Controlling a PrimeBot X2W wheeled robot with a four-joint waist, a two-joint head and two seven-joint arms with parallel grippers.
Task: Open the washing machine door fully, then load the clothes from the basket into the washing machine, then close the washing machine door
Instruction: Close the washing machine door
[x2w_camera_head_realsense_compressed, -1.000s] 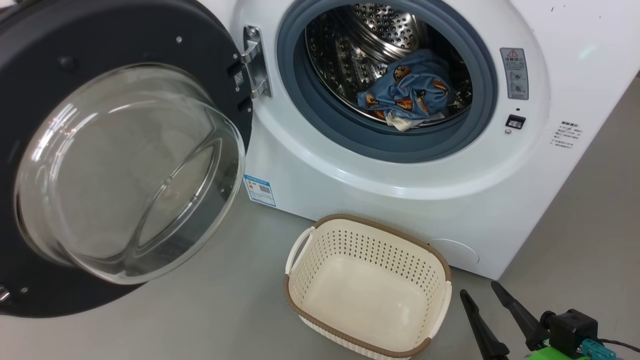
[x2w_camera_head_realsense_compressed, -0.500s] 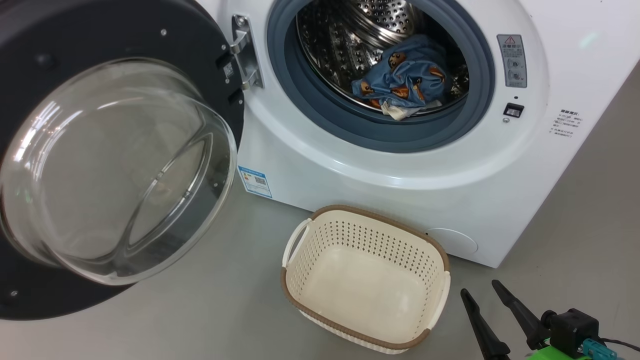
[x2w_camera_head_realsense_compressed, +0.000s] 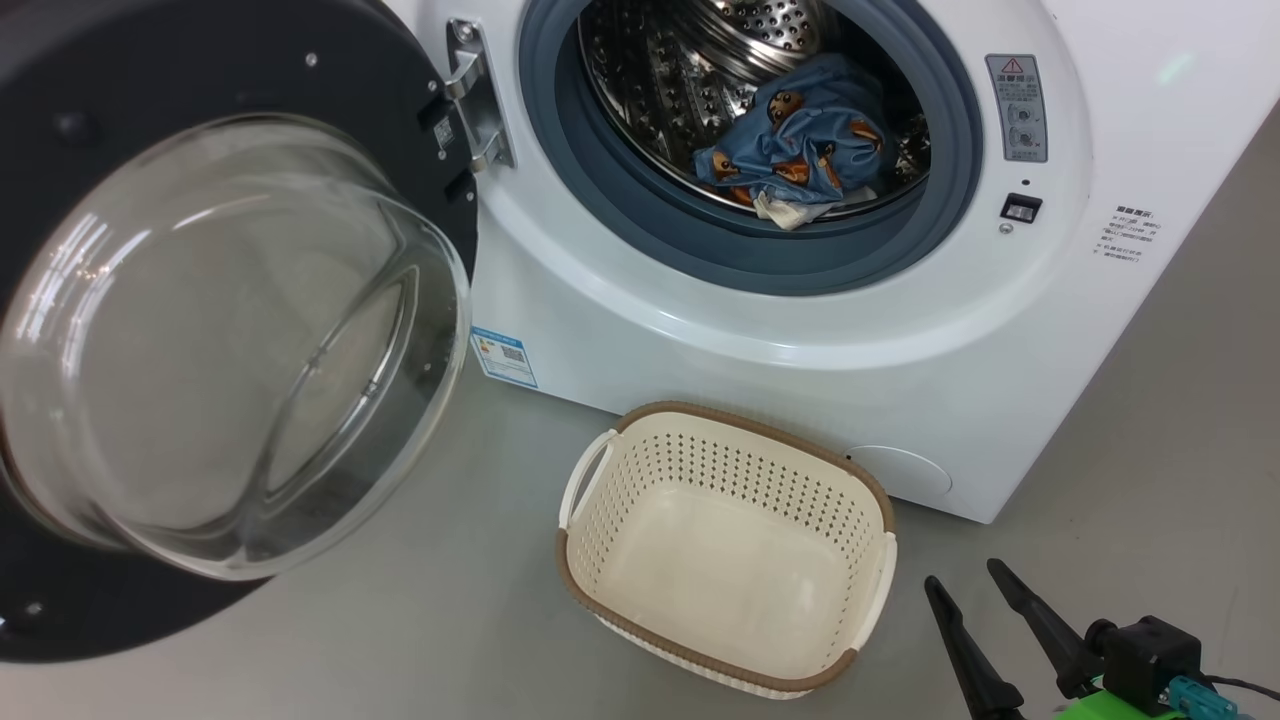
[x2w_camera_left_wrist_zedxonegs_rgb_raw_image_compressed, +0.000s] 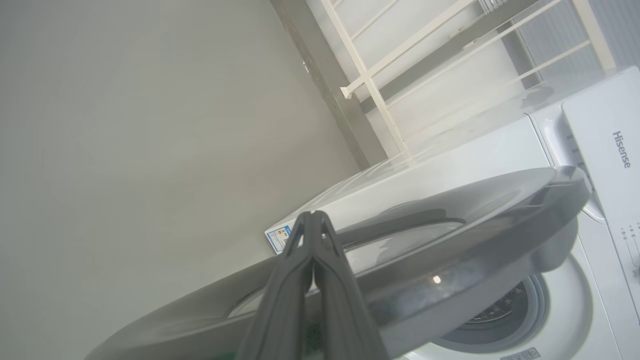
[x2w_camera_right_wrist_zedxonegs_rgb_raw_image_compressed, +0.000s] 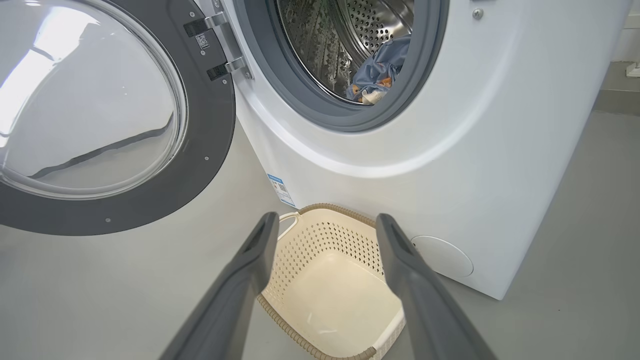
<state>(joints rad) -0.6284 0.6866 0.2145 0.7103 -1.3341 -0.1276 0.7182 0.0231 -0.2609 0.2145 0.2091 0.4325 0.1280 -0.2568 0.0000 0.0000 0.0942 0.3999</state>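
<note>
Change since a second ago: my head camera has moved, so the whole scene sits slightly higher and further left in the head view; the door has also swung a little on its hinge. Count, left to right. One left gripper (x2w_camera_left_wrist_zedxonegs_rgb_raw_image_compressed: 312, 215), two dark fingers clenched together on nothing, lying along the outer face of the door; contact cannot be told. One round washing machine door (x2w_camera_head_realsense_compressed: 220, 330), glossy black rim, bulging clear glass bowl, swung wide open on its hinge at the left. One big white box-shaped front-loading washing machine (x2w_camera_head_realsense_compressed: 800, 340), with one blue label sticker (x2w_camera_head_realsense_compressed: 503, 355) low on its front. One bundle of light blue bear-print clothes (x2w_camera_head_realsense_compressed: 800, 140), lying inside the steel perforated drum (x2w_camera_head_realsense_compressed: 660, 90). One cream-white perforated plastic basket (x2w_camera_head_realsense_compressed: 740, 425) with brown woven-look rim, on the grey floor (x2w_camera_head_realsense_compressed: 450, 600) just before the machine, nothing in it. One right gripper (x2w_camera_head_realsense_compressed: 963, 574), fingers spread wide, holding nothing, right of the basket.
</note>
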